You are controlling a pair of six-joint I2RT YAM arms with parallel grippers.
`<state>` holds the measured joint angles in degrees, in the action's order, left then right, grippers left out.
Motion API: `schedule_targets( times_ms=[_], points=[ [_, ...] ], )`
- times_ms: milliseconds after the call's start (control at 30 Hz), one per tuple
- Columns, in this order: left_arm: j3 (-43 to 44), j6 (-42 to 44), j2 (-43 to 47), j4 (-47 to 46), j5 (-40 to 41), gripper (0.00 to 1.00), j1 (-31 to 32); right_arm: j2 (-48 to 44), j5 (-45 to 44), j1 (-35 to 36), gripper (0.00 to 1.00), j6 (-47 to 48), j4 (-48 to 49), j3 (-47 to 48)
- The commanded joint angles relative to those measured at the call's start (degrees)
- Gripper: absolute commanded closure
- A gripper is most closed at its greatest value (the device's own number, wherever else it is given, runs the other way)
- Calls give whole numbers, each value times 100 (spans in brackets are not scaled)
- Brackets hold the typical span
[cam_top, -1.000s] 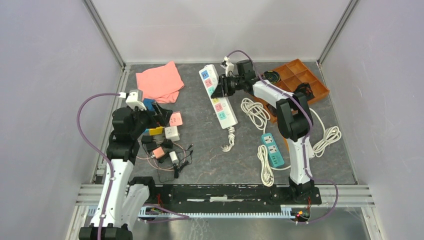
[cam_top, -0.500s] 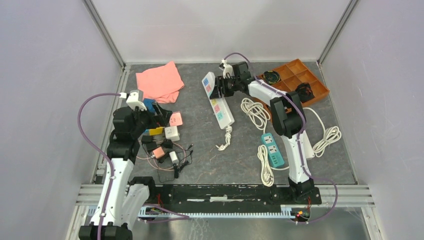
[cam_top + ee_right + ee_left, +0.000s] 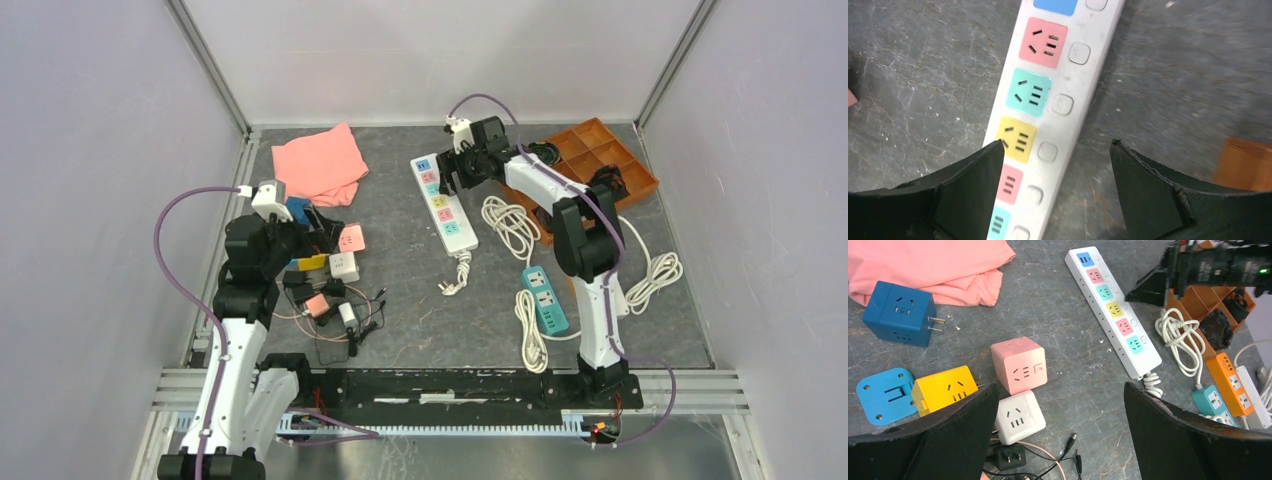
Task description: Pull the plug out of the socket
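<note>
The long white power strip [image 3: 450,208] lies flat on the grey table, with blue, pink, teal and yellow outlet faces up and its coiled cord at the near end. It also shows in the left wrist view [image 3: 1113,310] and the right wrist view [image 3: 1045,95]. No plug shows in any of its outlets. My right gripper [image 3: 447,172] is open and empty just above the strip's far half; in the right wrist view [image 3: 1055,170] its jaws straddle the strip's button side. My left gripper [image 3: 1060,415] is open and empty over loose cube adapters.
Pink [image 3: 1018,365], white [image 3: 1018,417], yellow [image 3: 943,387] and blue [image 3: 898,312] cube adapters and black cables lie at left. A pink cloth [image 3: 318,165] lies far left. An orange tray [image 3: 610,150], white cords [image 3: 510,225], a teal strip [image 3: 546,298] and an orange strip [image 3: 1233,382] lie right.
The power strip was held up and tilted in my right gripper half a second ago; now it lies flat again, shifted right. My right gripper has drawn back slightly above it. The left arm has not moved.
</note>
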<state>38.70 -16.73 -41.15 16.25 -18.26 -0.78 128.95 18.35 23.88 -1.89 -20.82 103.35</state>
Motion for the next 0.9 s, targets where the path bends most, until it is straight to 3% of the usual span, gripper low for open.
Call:
schedule_targets(
  times_ms=[0,233,333,400,633,867],
  points=[
    [142,267,97,-85,-4,0,9,-1250,-486,-6,16,724,18,-272],
    [158,206,120,-149,-48,0,14,-3386,-44,-14,14,2016,114,-1938],
    [142,63,132,-242,-170,0,13,-4503,-214,-48,3,2600,209,-2749],
    [180,-87,133,-270,-260,0,12,-5244,-493,-124,2,2828,304,-3299],
    [618,-825,-20,-302,-1088,0,8,-7410,75,-1315,2,2700,626,-4744],
    [1362,-937,-19,231,-1611,0,8,-8598,-422,-1982,2,2287,641,-5245]
  ],
)
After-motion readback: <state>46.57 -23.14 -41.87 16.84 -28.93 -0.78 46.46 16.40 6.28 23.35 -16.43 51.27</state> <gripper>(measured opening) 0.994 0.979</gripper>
